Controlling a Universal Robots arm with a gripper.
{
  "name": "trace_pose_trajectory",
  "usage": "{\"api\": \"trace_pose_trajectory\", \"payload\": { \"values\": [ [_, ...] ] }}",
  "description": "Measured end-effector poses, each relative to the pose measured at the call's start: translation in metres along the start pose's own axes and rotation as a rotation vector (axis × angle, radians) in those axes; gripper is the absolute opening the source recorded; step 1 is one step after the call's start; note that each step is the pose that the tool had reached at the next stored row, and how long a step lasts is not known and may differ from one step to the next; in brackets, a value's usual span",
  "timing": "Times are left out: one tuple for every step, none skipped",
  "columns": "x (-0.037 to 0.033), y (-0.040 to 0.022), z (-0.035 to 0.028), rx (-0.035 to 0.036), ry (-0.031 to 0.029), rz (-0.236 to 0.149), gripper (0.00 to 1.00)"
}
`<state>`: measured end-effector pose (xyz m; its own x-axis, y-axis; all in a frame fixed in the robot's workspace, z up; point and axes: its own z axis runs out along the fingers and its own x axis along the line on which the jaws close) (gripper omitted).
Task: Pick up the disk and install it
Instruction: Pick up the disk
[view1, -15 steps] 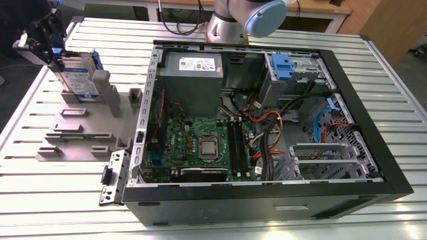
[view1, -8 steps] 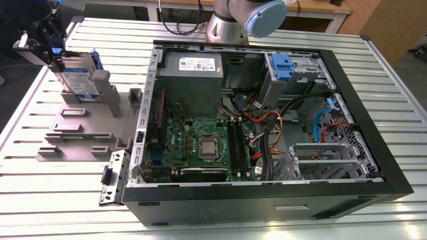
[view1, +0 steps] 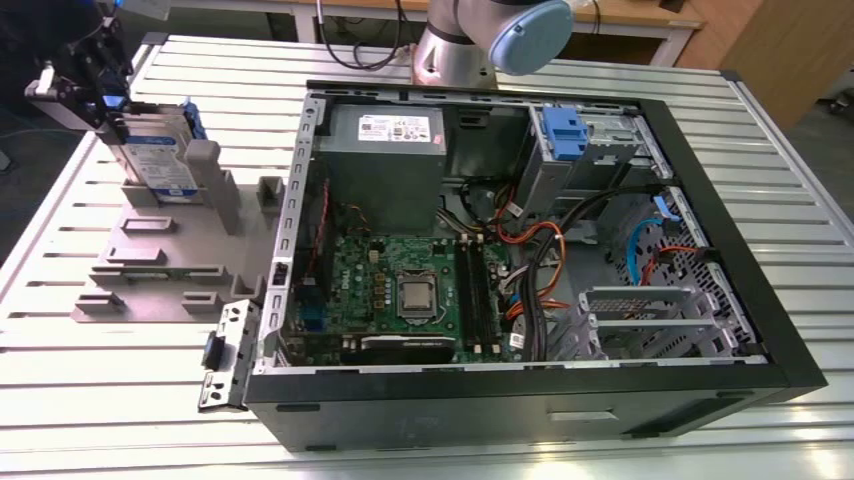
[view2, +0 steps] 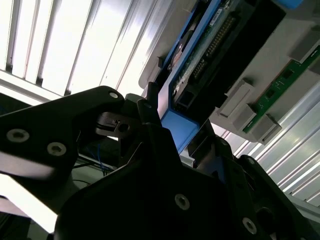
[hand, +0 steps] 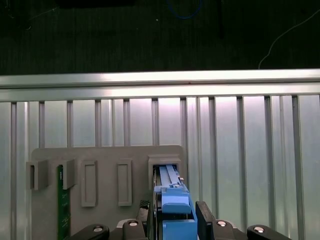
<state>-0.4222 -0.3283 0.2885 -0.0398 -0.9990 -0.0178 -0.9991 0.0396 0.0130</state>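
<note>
Exterior view shows the disk (view1: 158, 152) standing on its edge in a slot of the grey stand (view1: 160, 265). The stand is on the exterior view's left of the open computer case (view1: 534, 400). Both sit on a table of silver slats (view1: 120, 400).

The gripper (view1: 114, 108) is at the top end of the disk. In the first wrist view, its two black fingers (hand: 204, 220) sit one on each side of the disk's blue rail (hand: 176, 210) and press on it. So the pincer is holding the disk, and the disk's low end is in the slot.

A thin green board (hand: 63, 210) stands in another slot of the stand. Inside the case are a grey power box (view1: 384, 150) and a big green board (view1: 400, 290).
</note>
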Motion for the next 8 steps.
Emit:
{"api": "trace_pose_trajectory", "payload": {
  "values": [
    [0.0, 0.0001, -0.0008, -0.0005, 0.0002, 0.0, 0.48],
    [-0.0001, 0.0, -0.0009, -0.0001, 0.0, 0.0, 0.48],
    [-0.0001, 0.0, -0.0009, 0.0003, -0.0002, 0.0, 0.48],
    [-0.0001, 0.0, -0.0011, 0.0001, -0.0001, 0.0, 0.48],
    [-0.0001, 0.0, -0.0011, 0.0, 0.0, 0.0, 0.48],
    [0.0, 0.0001, -0.0012, -0.0001, 0.0, 0.0, 0.48],
    [-0.0001, 0.0002, -0.0011, 0.0, 0.0, 0.0, 0.48],
    [0.0, 0.0003, -0.0009, 0.0, 0.0, 0.0, 0.48]
  ]
}}
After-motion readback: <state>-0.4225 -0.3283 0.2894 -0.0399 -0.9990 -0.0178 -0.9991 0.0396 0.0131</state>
